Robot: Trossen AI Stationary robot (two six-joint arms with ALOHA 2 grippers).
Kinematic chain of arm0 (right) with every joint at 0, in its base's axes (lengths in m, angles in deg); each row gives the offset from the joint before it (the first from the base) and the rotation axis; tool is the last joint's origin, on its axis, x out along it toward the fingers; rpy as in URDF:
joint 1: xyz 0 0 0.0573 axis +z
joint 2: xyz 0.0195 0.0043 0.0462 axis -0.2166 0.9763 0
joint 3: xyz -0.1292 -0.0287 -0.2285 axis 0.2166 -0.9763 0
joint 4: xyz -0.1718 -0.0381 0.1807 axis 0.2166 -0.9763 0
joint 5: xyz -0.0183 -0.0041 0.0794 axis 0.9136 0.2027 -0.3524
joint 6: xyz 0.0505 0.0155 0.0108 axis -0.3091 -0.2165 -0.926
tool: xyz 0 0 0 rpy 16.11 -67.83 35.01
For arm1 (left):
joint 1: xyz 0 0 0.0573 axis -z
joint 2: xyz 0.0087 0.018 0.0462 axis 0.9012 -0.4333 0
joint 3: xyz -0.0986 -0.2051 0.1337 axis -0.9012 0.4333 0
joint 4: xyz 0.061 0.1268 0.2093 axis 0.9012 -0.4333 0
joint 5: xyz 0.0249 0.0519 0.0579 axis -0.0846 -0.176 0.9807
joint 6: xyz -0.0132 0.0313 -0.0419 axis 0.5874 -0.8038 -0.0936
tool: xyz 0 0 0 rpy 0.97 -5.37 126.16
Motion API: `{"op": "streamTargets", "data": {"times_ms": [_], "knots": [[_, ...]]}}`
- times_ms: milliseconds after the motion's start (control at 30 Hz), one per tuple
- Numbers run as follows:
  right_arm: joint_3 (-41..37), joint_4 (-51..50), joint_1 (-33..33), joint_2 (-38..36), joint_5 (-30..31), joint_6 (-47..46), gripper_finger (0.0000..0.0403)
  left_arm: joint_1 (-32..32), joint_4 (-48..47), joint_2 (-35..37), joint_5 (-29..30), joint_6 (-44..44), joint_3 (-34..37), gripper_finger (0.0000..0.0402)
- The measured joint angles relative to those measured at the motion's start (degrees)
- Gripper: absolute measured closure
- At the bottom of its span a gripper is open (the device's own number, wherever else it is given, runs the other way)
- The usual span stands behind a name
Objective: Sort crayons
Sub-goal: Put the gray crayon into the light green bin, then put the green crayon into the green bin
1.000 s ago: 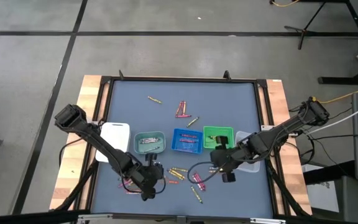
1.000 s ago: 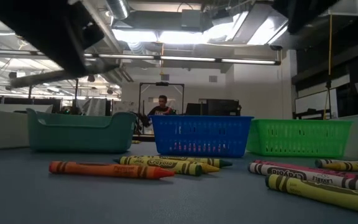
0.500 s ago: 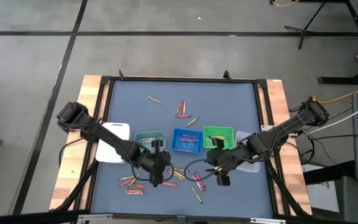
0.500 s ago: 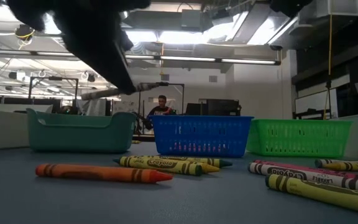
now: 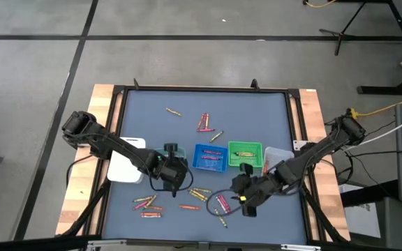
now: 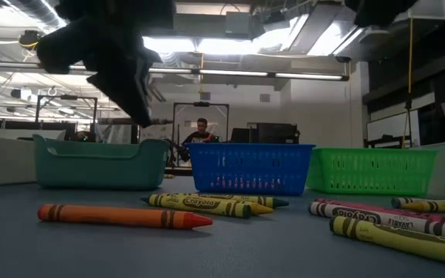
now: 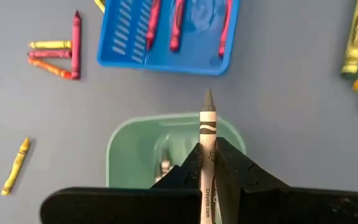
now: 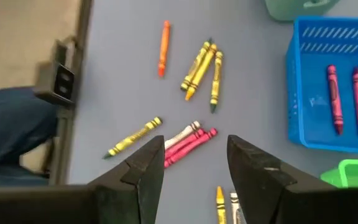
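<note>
Hidden parts: teal tray point(image 5: 167, 162) mostly covered by the left arm in the high view; clear tray point(image 5: 276, 162) partly under the right arm; lower end of the grey crayon point(image 7: 207, 134) lost between the fingers in the left wrist view; trays' contents unreadable from the low view.
Hard to make out: contents of the green tray point(image 5: 246, 154) and the white tray point(image 5: 126, 166); exact number of loose crayons near the front edge in the high view.
Tray count: five in a row across the tabletop point(image 5: 257, 111) – white, teal, blue tray point(image 5: 210, 157), green, clear.
Crayons in blue tray: three red or pink sticks seen in the left wrist view; two pink ones in the part shown in the right wrist view.
Loose crayons, right wrist view: orange crayon point(image 8: 163, 48) alone; three yellow and green ones bunched just beside it; one yellow; two pink and one pale touching.
Loose crayons, far side: one yellow, a red and pink cluster, one more yellow, well apart from the trays.
Left end effector point(image 5: 172, 171): over the teal tray, fingers clamped narrowly on the grey crayon, tip pointing toward the blue tray.
Right end effector point(image 5: 248, 202): above the loose crayons in front of the green tray, fingers part open, holding nothing.
Background: person point(image 6: 201, 130) in the room beyond the blue tray, low view.
</note>
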Motion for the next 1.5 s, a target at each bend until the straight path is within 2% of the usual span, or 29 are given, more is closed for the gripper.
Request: {"op": "streamTargets", "data": {"times_ms": [100,367,533,700,967,1133,1500], "knots": [[0.0,0.5,0.78,2.61,0.42,-0.2,0.023,-0.02,-3.32,-0.02,-0.31,0.13,0.07,0.0395],[0.0,1.41,1.22,9.24,0.03,-0.2,0.023,-0.06,-4.33,-0.07,-0.7,0.22,0.07,0.0394],[0.0,0.98,1.21,11.75,0.02,-0.18,0.023,-0.28,-4.37,-0.09,-1.34,0.61,0.07,0.0371],[0.0,2.64,1.2,11.93,0.42,-1.63,0.023,-0.5,-4.37,-0.09,-1.38,2.84,0.07,0.0335],[0.0,11.97,1.22,11.91,1.25,-4.38,0.023,-0.52,-4.35,-0.13,-1.58,6.73,0.07,0.0295],[0.0,16.1,1.94,11.92,1.61,-6.15,0.023,-0.48,-4.31,-0.13,-1.82,8.11,0.07,0.0287],[0.02,16.35,4.79,13.49,4.61,-19.15,0.023,-0.46,-4.01,-0.15,-1.95,8.09,0.07,0.0295]]}}
